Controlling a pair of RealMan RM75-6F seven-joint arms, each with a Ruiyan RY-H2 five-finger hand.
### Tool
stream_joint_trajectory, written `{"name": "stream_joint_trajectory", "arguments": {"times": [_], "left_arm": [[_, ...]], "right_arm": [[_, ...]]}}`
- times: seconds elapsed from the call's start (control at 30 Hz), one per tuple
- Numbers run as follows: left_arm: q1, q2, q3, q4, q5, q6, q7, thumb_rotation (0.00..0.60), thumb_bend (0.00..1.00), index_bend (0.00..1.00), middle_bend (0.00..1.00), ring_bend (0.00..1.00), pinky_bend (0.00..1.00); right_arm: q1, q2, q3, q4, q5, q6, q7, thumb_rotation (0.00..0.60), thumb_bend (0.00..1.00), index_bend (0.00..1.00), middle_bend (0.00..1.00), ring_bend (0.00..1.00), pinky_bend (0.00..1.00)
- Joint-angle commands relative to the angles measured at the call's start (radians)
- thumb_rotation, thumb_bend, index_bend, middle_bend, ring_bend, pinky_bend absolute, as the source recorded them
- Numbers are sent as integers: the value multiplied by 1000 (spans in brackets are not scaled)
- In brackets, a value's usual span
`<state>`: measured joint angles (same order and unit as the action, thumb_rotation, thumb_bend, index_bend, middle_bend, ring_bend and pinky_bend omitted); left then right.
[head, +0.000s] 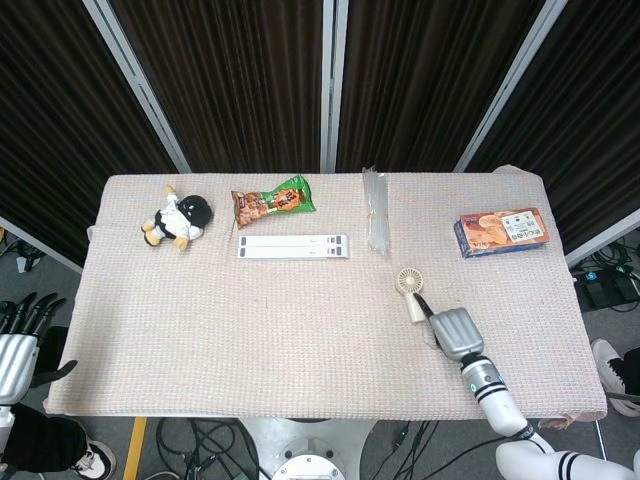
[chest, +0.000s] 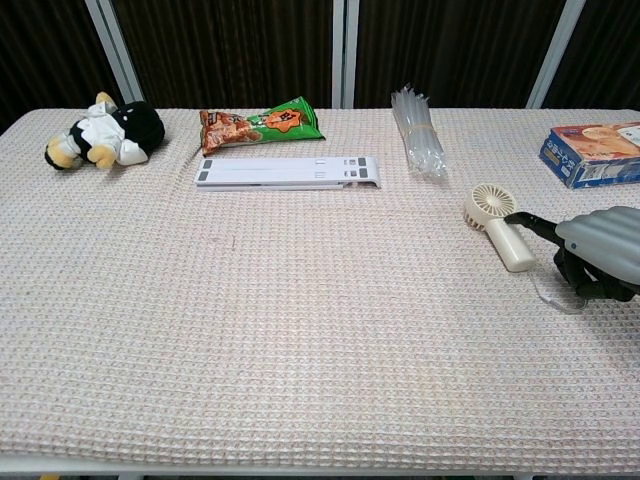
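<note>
Just left of the right hand (chest: 598, 255), a handheld fan (chest: 498, 226).

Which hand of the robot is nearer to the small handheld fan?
Right. The right hand lies beside the fan, a finger reaching its handle. The left hand is off the table's left edge.

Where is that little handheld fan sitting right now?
The little fan lies on the table's right half in the head view, just below the bundle of clear straws, with the right hand at its handle end.
</note>
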<state>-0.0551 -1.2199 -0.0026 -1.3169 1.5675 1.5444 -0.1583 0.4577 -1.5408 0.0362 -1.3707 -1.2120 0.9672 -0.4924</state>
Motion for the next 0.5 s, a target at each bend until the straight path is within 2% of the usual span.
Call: {"name": "stream_joint_trajectory", "arguments": {"times": [0.03,0.5], "left_arm": [[0,0,0,0,0,-1,0,600,0,124,92,0,135],[-2,6,-3,-19,5,8,12,600,0,124,92,0,135]], "right_arm": [[2,-3,-4,8,11,-12,1,600,1000,0,801,724,641],[10,25,6,-18,12,8,20,600,1000,0,801,724,641]]}}
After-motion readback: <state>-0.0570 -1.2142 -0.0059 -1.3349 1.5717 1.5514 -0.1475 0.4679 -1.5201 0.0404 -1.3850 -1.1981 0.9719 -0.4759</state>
